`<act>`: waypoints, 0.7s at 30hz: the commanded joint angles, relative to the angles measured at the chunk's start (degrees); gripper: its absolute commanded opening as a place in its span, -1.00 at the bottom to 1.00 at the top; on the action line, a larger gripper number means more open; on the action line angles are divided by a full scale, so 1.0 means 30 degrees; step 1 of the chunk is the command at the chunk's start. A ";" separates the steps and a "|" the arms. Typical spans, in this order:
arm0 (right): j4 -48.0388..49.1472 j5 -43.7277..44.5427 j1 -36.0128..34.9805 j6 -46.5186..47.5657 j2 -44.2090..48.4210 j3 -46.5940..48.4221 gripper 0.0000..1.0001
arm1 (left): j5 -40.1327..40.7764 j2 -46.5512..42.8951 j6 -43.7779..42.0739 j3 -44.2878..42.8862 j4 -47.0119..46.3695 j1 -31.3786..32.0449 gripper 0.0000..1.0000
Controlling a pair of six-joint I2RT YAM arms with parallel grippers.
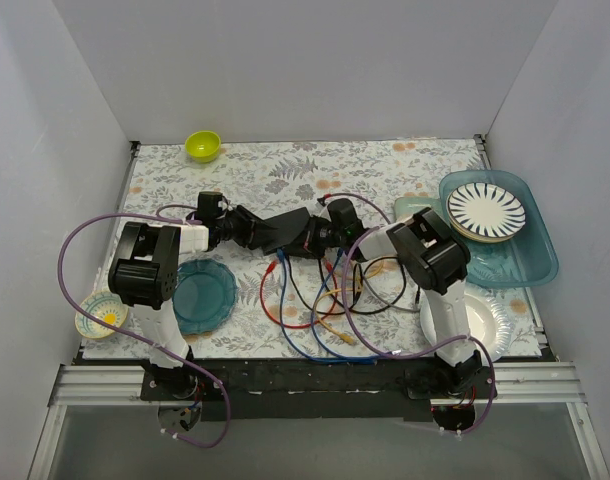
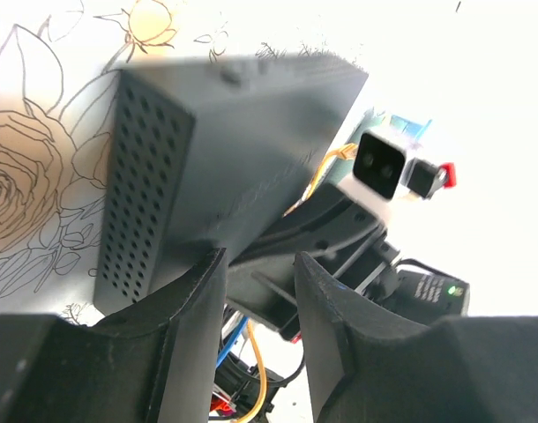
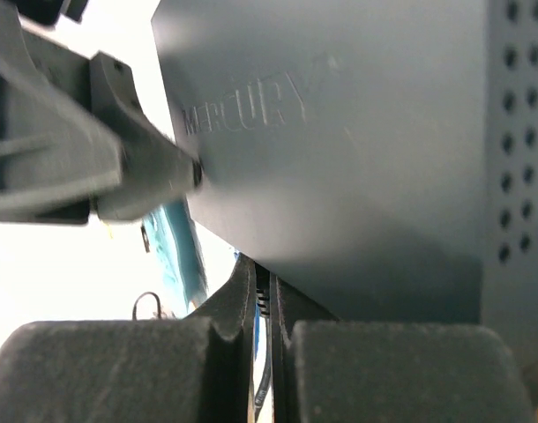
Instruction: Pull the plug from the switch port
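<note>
Left fingers (image 2: 194,300) part-open gripping the switch (image 2: 242,123), right fingers (image 3: 225,322) closed beneath it

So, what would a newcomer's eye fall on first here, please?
A flat dark grey switch box is held at mid-table by the left end effector, the right end effector shut opposite. Nearer the arms, a tangle of red, blue, black and yellow cables sprawls on the floral tablecloth.

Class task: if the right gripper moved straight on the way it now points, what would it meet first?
The dark grey rectangular switch box, embossed MERCURY: its broad face fills the right wrist view just beyond the right gripper. Depth is unclear, but it looks very close.
</note>
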State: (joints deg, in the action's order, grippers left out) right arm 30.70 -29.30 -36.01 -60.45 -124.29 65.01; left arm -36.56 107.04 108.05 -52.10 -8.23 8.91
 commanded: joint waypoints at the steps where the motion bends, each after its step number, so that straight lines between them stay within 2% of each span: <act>1: -0.2263 -0.0283 -0.0009 0.1834 0.0618 -0.2155 -0.97 | 0.0671 0.0090 -0.0011 0.0373 0.0341 -0.0039 -0.26; 6: -0.2965 -0.0019 0.0284 0.2745 0.1089 -0.2336 -0.97 | 0.0614 -0.0027 0.0018 0.0402 0.0079 -0.0040 -0.26; 9: -0.3026 -0.0193 0.0489 0.2572 0.0739 -0.1868 -0.97 | -0.0468 -0.0523 0.0601 0.1045 -0.1117 0.0019 -0.26; 14: -0.2878 -0.0400 0.0636 0.2248 0.0268 -0.1077 -0.97 | -0.0414 -0.1929 0.0751 0.2364 -0.1883 0.0605 -0.26; 16: -0.4134 -0.0050 0.0752 0.2773 0.0530 -0.0812 -0.97 | -0.0238 -0.2077 0.0926 0.2628 -0.2119 0.0576 -0.26; 21: -0.8703 0.3346 0.1688 0.5055 0.2784 -0.1511 -0.97 | -0.0032 -0.1961 0.0547 0.1781 -0.1594 0.0430 -0.26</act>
State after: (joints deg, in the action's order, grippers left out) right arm 21.02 -31.38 -34.09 -53.67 -119.83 62.67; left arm -38.11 103.28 110.65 -44.97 -13.89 10.57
